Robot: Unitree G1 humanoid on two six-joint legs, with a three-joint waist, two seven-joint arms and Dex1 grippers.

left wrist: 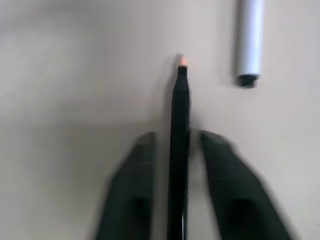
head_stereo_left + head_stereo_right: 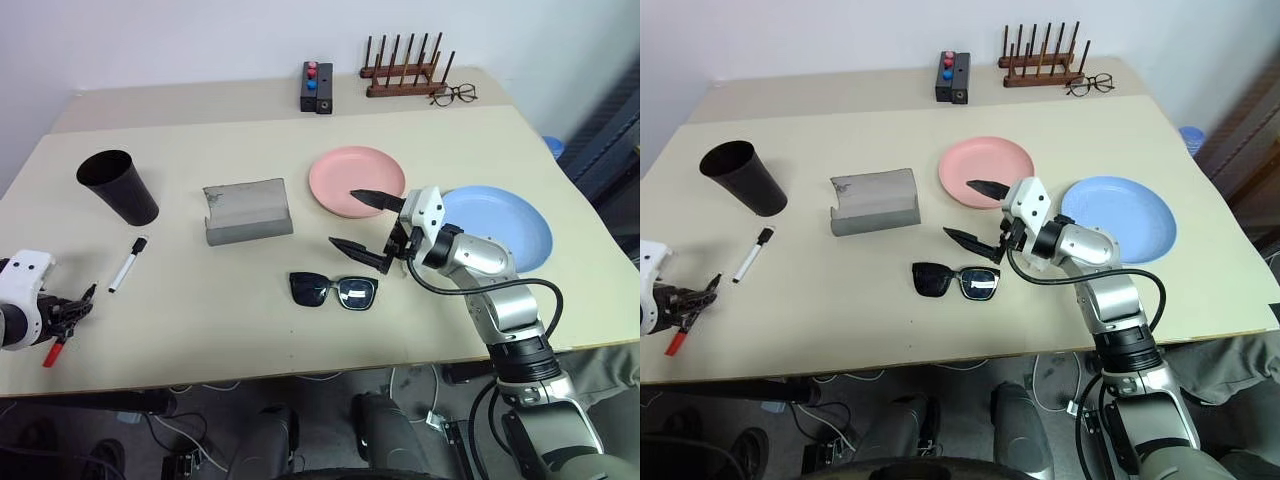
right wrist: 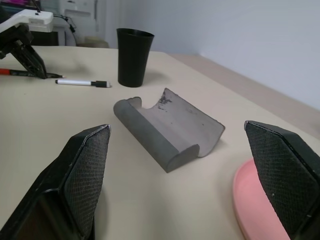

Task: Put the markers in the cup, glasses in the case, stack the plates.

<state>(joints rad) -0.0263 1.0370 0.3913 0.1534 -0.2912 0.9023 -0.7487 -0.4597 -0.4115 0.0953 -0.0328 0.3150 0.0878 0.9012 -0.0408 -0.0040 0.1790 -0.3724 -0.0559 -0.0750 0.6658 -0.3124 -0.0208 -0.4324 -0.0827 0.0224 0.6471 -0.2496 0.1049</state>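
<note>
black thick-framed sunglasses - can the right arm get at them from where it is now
Probably yes. The right gripper hangs open just above and behind the black thick-framed sunglasses, with only bare beige table around them; the salmon pink round plate lies behind, out of the way.

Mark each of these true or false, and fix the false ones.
1. The black cup stands upright with nothing in it. True as far as the rim shows; no marker sticks out.
2. The sunglasses lie inside the grey case. False: they lie on the table in front of the open case.
3. The pink plate and blue plate are stacked. False: they lie side by side.
4. The right gripper is open, above the sunglasses. True.
5. A white marker with a black cap lies on the table near the cup. True.
6. The wire-framed spectacles sit in the cup. False: they lie by the wooden rack.
</note>
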